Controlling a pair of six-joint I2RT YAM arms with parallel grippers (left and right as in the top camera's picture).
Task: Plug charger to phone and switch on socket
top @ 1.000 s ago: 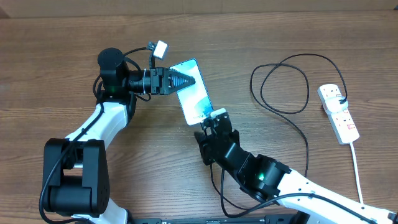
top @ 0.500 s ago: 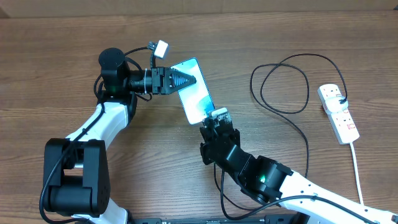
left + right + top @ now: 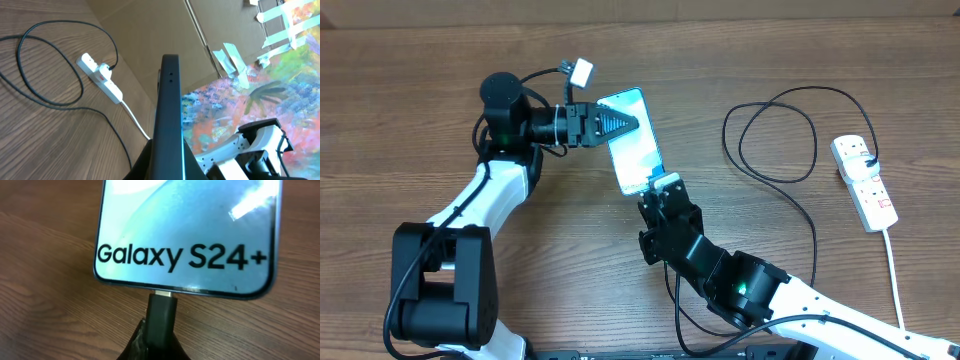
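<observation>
The phone (image 3: 634,142) is held off the wooden table, with my left gripper (image 3: 626,124) shut on its upper long edge. In the left wrist view it shows edge-on as a dark bar (image 3: 169,110) between my fingers. My right gripper (image 3: 661,192) sits just below the phone's lower end. It is shut on the charger's black connector (image 3: 161,314), whose metal tip meets the phone's bottom edge under the "Galaxy S24+" text (image 3: 181,256). The charger cable (image 3: 772,130) loops right to the white socket (image 3: 865,181), also visible as a white strip (image 3: 100,78).
The socket's white cord (image 3: 895,270) runs toward the front edge at the far right. Black cable trails along the right arm (image 3: 750,285). A cardboard wall (image 3: 165,30) stands behind the table.
My right gripper has shut on the connector and moved up to the phone's lower end. The left gripper has shifted the phone slightly up and right.
</observation>
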